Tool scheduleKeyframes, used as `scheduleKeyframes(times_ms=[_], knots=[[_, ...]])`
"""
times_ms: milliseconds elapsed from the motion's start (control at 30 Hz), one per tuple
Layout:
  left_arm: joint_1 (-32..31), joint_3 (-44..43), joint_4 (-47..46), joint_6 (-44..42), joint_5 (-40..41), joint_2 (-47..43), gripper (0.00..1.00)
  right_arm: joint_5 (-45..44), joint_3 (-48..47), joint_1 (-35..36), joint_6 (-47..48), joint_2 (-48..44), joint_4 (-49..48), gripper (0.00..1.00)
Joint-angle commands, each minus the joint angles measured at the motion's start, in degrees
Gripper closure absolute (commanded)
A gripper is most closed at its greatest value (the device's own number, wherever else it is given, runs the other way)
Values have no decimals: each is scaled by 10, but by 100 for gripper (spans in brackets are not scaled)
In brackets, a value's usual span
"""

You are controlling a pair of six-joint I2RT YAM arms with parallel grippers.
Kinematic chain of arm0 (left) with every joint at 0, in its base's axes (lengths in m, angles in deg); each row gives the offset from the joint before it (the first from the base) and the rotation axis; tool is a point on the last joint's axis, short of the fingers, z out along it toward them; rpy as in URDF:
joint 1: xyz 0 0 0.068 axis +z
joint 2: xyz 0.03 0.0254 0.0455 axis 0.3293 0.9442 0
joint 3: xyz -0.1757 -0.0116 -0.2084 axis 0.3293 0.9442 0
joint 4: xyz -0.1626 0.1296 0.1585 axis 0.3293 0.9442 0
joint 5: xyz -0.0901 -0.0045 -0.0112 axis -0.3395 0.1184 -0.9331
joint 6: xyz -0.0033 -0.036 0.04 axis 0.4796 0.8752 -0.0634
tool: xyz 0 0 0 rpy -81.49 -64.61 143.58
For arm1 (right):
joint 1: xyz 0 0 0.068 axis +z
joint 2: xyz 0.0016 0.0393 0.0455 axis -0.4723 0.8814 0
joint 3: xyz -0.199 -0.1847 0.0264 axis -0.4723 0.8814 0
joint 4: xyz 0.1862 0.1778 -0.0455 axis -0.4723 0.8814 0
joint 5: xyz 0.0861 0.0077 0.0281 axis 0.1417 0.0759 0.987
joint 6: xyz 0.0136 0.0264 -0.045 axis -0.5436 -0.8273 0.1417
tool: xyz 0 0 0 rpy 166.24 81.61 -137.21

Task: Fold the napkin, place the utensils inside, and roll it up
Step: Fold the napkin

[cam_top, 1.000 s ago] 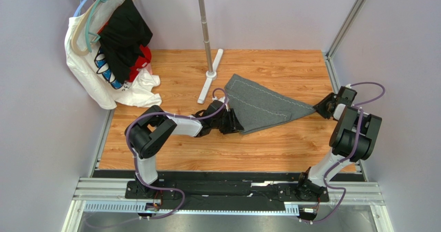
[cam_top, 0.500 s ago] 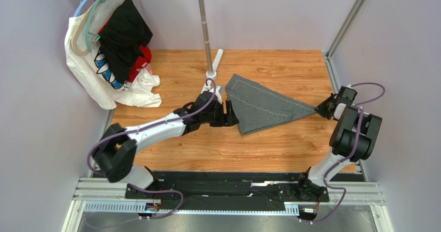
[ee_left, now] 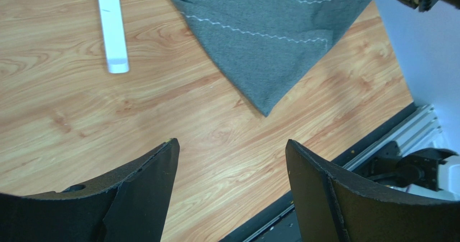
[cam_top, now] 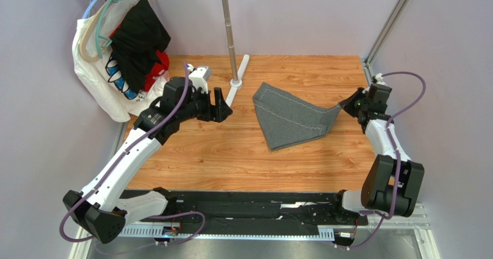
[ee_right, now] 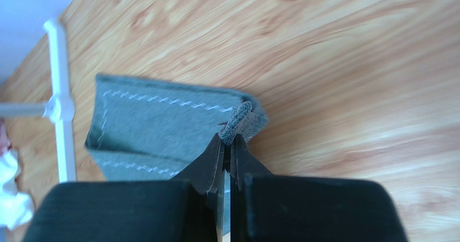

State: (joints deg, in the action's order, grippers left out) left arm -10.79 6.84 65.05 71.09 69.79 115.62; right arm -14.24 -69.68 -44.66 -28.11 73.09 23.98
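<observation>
The napkin (cam_top: 292, 117) lies on the wooden desk (cam_top: 231, 155), right of centre and towards the far side; it is folded into a rough triangle, with its point towards the near edge and pale zigzag stitching along its borders; most of the cloth rests flat on the desk.

Right hand (cam_top: 349, 104): jaws fully closed, pinching the right-hand corner of the napkin; in the right wrist view a small tuft of grey cloth sticks out just past the closed fingertips; the gripped corner is raised well off the desk, while the rest of the cloth trails leftward from it.

Left hand (cam_top: 224, 104): jaws spread wide, nothing between them; the left wrist view shows only bare desk between the two dark fingers (ee_left: 146, 182), so the hand appears to be held above the surface; it is well apart from the napkin, on the napkin's left, with the foot bar of the white stand (cam_top: 234, 86) between hand and cloth.

A bundle of white, black and red clothes (cam_top: 124, 51) hangs at the far left corner, beyond the left arm.
</observation>
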Motion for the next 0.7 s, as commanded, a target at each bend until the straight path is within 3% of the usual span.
scheduleKeyframes(times_ms=[0, 300, 667], knots=[[24, -35, 86, -89, -12, 5, 18, -25, -9, 72, 15, -47, 30, 100], [66, 0, 63, -121, -19, 1, 18, -40, 54, 219, -2, -112, 32, 100], [85, 67, 16, -122, -9, -11, 18, -96, 95, 375, -32, -47, -39, 100]])
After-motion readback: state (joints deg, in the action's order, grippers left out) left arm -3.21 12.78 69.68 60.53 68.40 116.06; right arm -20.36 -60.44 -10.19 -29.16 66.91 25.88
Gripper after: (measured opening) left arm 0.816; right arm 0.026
